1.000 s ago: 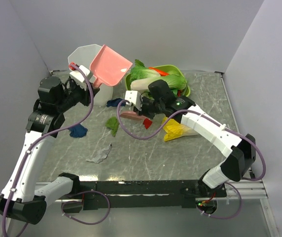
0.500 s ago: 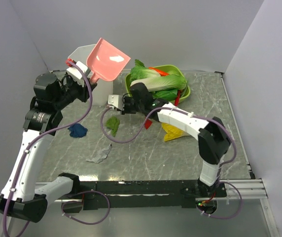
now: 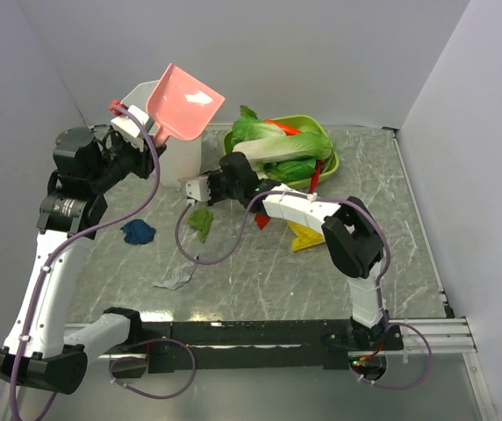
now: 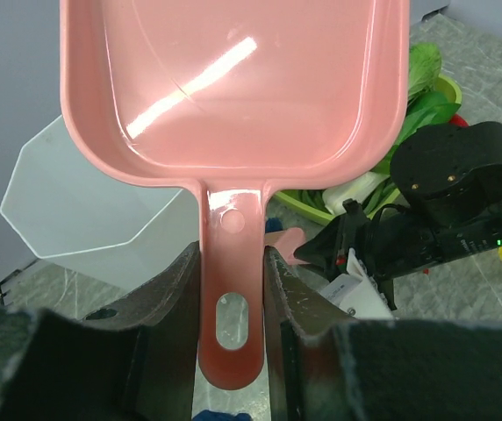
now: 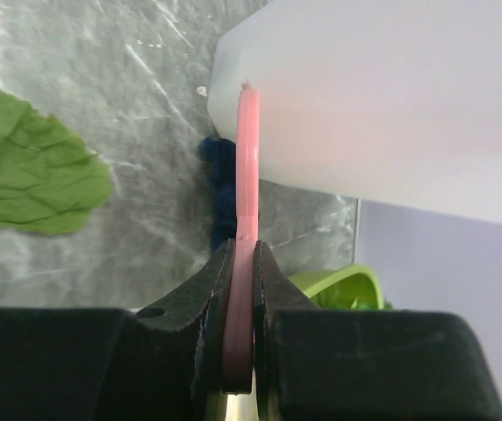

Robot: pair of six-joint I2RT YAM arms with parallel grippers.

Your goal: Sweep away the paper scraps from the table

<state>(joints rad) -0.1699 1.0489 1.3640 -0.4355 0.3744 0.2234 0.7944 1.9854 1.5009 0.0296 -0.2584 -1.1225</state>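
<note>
My left gripper [image 3: 148,138] is shut on the handle [image 4: 232,303] of a pink dustpan [image 3: 182,100] and holds it high, tilted over a white bin [image 3: 179,160]. My right gripper [image 3: 204,188] is shut on a thin flat pink tool [image 5: 247,189], edge-on beside the bin's wall. Paper scraps lie on the grey marble table [image 3: 260,272]: green [image 3: 201,219], blue [image 3: 137,231], white-grey [image 3: 176,278] and red [image 3: 262,219]. The right wrist view shows the green scrap [image 5: 32,180] and a dark blue one [image 5: 218,180] by the bin's foot.
A green oval tray [image 3: 330,158] with leafy toy greens stands at the back. A yellow-and-white crumpled thing [image 3: 308,235] lies under the right arm. A red chilli [image 3: 314,178] leans by the tray. Walls close in on three sides.
The left arm lifted the dustpan higher and to the left, above the bin. The right arm swung left with the pink tool, from mid-table to the bin's side.
</note>
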